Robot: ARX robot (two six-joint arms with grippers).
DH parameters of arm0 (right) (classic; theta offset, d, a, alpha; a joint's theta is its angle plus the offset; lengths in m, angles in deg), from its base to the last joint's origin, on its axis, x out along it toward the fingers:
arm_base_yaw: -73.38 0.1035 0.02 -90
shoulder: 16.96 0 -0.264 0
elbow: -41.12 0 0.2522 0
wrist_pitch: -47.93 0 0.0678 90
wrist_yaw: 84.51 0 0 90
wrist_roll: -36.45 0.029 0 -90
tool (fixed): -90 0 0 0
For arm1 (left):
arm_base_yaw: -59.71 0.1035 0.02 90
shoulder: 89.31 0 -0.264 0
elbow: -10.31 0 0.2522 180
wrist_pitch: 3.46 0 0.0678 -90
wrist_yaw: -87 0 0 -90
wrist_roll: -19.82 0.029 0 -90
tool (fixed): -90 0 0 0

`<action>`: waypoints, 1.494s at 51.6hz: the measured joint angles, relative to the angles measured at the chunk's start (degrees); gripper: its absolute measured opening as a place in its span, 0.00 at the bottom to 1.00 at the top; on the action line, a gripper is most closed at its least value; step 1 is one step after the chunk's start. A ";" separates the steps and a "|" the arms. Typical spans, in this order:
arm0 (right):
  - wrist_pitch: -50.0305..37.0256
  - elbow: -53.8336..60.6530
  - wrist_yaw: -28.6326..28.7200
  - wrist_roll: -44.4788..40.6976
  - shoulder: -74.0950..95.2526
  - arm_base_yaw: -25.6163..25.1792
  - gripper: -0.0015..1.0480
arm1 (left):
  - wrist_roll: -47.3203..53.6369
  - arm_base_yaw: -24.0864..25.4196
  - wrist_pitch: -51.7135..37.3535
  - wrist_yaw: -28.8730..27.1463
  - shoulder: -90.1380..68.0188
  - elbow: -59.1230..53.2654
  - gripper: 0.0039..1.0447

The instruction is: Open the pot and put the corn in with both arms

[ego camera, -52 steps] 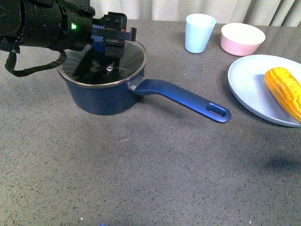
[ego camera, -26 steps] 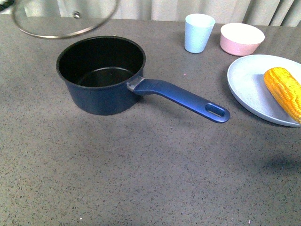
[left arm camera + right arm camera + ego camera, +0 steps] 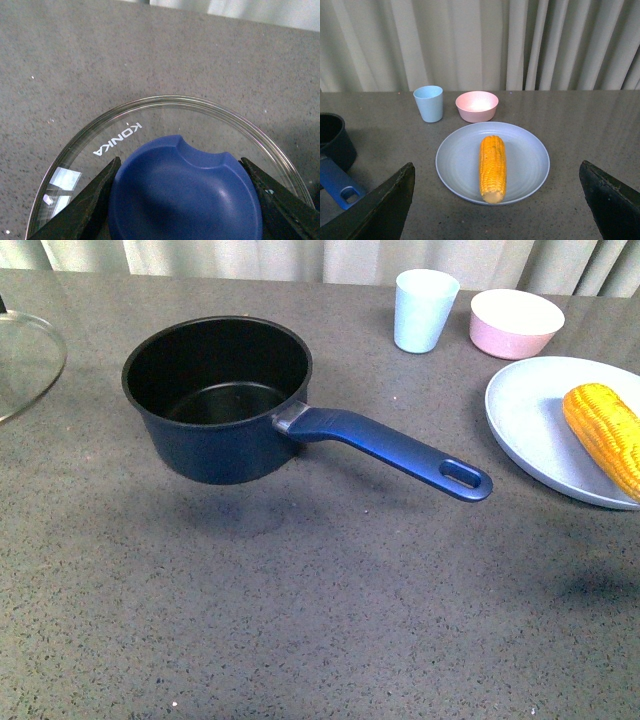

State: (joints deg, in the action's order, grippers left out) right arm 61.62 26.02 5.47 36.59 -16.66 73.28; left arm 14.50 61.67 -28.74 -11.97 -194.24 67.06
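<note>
The dark blue pot (image 3: pixel 215 400) stands open on the table, its black inside empty, its long handle (image 3: pixel 395 451) pointing right. The corn (image 3: pixel 605 435) lies on a pale blue plate (image 3: pixel 530 415) at the right; it also shows in the right wrist view (image 3: pixel 492 167). My left gripper (image 3: pixel 182 200) is shut on the blue knob (image 3: pixel 185 192) of the glass lid (image 3: pixel 120 137), held over the table left of the pot; only the lid's edge (image 3: pixel 30 370) shows in the front view. My right gripper (image 3: pixel 497 205) is open wide, short of the plate (image 3: pixel 530 160), empty.
A light blue cup (image 3: pixel 424 310) and a pink bowl (image 3: pixel 515 322) stand at the back right, behind the plate. The pot's edge (image 3: pixel 335 140) and handle end (image 3: pixel 342 192) show in the right wrist view. Curtains hang behind the table.
The left arm lifted the glass lid off the pot, then carried it left and lower, to the frame's left edge. The pot now stands open. The corn has not moved.
</note>
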 joint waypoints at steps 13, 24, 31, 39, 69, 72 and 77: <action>0.00 0.00 0.00 0.02 0.00 0.00 0.91 | -2.05 -1.07 -1.95 -0.04 -4.46 -0.81 0.58; 0.00 0.00 0.00 0.00 0.00 0.00 0.91 | -2.03 -2.21 -3.96 -0.28 -7.61 -0.81 0.58; 0.00 0.00 0.00 0.00 0.00 0.00 0.91 | -2.01 -2.91 -5.57 -0.28 -9.18 -0.81 0.58; 0.00 0.00 0.00 0.00 0.00 0.00 0.91 | -2.03 -3.45 -7.48 -0.28 -11.39 -0.81 0.58; 0.00 0.00 0.00 0.00 0.00 0.00 0.91 | -2.38 -3.61 -11.08 0.02 -16.17 -0.81 0.58; 0.00 0.00 0.02 0.00 0.00 0.00 0.91 | -2.58 -3.61 -11.10 0.11 -16.20 -0.81 0.60; 0.00 0.00 0.00 0.02 0.00 0.00 0.91 | -2.62 -3.61 -11.28 0.61 -16.15 -0.83 0.77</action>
State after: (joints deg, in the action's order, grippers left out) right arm 61.62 26.02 5.47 36.61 -16.66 73.28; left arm 11.88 58.06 -40.02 -11.36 -210.39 66.23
